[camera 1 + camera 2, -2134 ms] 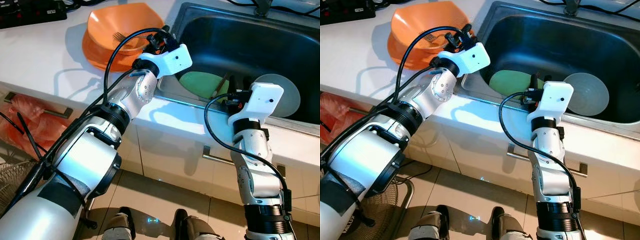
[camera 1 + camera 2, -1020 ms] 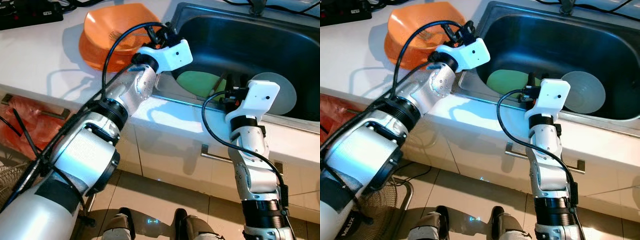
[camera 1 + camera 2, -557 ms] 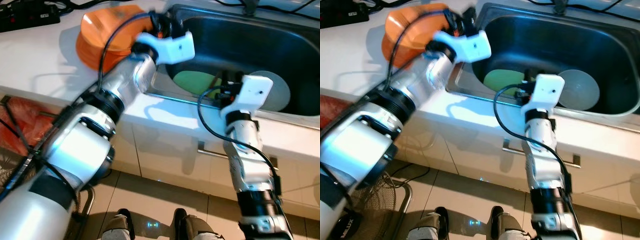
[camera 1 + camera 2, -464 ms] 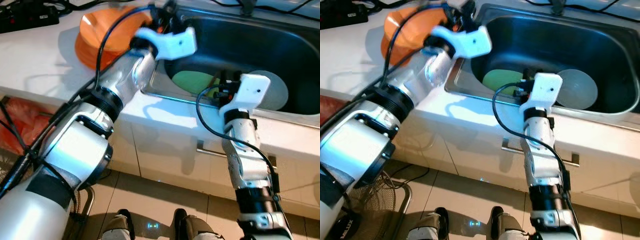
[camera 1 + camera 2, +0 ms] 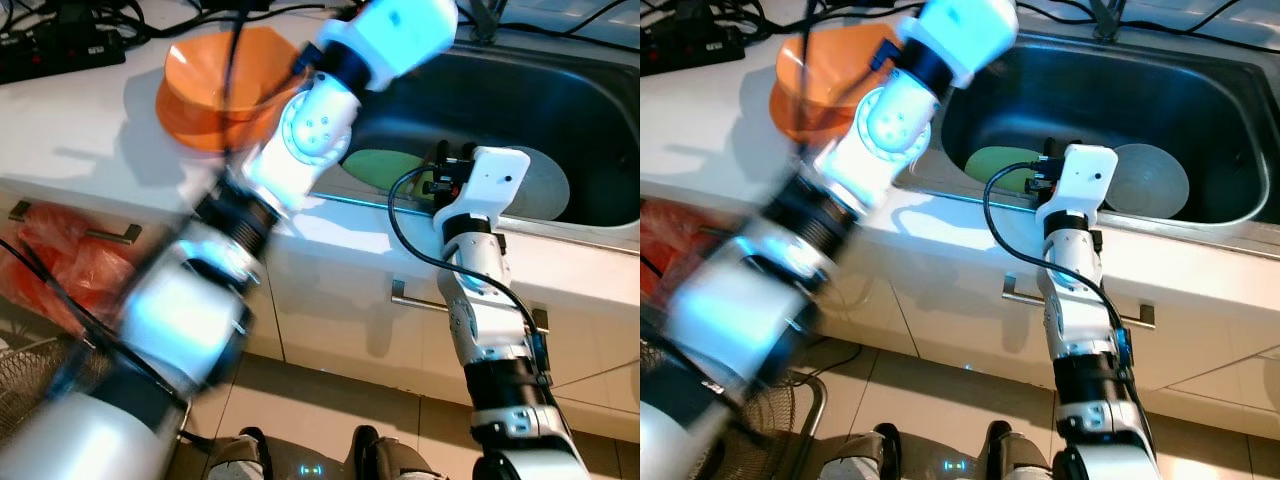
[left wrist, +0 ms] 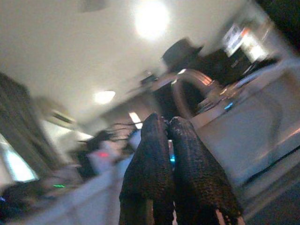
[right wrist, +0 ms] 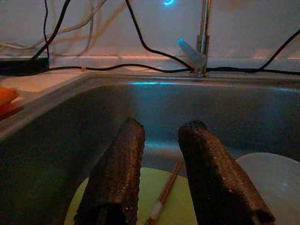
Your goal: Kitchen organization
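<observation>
A: Head views?
B: Bright countertop (image 5: 70, 120); left arm (image 5: 300, 150) heavily motion-blurred; sink (image 5: 1160, 110) interior shadowed.
A: Wrist views?
B: Left smeared, 2 glaring lamps; right dim, sharp.

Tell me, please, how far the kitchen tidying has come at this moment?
Nothing looks finished. The green plate, chopsticks and white plate lie in the sink; the orange bowl sits on the counter. In hand: the right gripper hangs open over the green plate, holding nothing. The left gripper is raised, shut, holding the fork. All dishes remain.
</observation>
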Controlling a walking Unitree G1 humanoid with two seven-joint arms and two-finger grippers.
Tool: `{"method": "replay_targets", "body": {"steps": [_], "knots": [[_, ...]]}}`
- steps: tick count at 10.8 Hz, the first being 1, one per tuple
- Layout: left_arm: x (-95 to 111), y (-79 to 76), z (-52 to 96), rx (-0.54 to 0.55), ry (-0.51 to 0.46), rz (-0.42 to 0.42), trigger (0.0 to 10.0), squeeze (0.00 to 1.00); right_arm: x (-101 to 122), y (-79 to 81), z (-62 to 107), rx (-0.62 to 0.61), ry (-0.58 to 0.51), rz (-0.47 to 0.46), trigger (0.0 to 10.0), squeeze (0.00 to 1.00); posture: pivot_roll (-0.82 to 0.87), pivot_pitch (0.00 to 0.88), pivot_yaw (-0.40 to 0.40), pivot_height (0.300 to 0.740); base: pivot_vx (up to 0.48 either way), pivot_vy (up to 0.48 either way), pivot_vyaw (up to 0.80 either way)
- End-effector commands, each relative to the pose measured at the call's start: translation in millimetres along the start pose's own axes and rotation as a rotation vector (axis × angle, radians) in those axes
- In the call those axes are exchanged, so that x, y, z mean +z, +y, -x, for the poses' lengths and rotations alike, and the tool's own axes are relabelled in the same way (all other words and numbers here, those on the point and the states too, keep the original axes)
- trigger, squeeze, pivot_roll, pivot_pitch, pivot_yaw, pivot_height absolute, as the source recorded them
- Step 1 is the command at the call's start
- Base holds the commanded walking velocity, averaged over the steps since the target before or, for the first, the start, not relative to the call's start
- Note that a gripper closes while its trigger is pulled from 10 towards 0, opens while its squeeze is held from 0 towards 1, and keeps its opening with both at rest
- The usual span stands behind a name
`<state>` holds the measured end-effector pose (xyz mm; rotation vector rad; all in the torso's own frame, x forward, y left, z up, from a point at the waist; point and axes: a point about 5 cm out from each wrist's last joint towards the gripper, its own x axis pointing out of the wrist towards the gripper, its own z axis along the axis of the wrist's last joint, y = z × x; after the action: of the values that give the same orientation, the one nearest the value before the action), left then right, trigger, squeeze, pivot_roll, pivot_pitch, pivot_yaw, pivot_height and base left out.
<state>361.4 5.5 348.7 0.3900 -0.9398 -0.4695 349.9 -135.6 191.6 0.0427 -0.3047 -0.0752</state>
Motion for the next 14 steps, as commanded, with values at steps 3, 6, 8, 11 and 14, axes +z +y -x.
{"method": "replay_targets", "body": {"steps": [3,6,8,11,14], "knots": [[-14.2,7.9,12.5,0.132,0.079,0.598,10.0,0.00,-26.1,-0.5,8.4,0.024,0.102,0.001,10.0,0.00,-0.01,0.120,0.047,0.740,0.000,0.000,0.00],[-44.3,14.9,55.3,0.255,0.189,0.781,10.0,0.00,-26.2,3.4,6.9,0.081,0.094,0.027,10.0,0.00,-0.01,0.122,0.031,0.740,0.000,0.000,0.00],[-52.8,15.3,78.1,0.288,0.244,0.828,10.0,0.00,-24.2,13.0,6.9,0.173,0.068,0.103,10.0,1.00,-0.01,0.120,0.021,0.740,0.000,0.000,0.00],[-56.2,20.2,89.7,0.307,0.271,0.877,10.0,0.00,-15.9,27.9,6.5,0.285,-0.014,0.245,10.0,0.00,0.00,0.101,0.016,0.740,0.000,0.000,0.00],[-50.9,19.9,89.3,0.284,0.251,0.910,10.0,0.00,-11.9,38.4,8.5,0.342,-0.062,0.289,10.0,0.00,0.00,0.101,0.015,0.740,0.000,0.000,0.00]]}}
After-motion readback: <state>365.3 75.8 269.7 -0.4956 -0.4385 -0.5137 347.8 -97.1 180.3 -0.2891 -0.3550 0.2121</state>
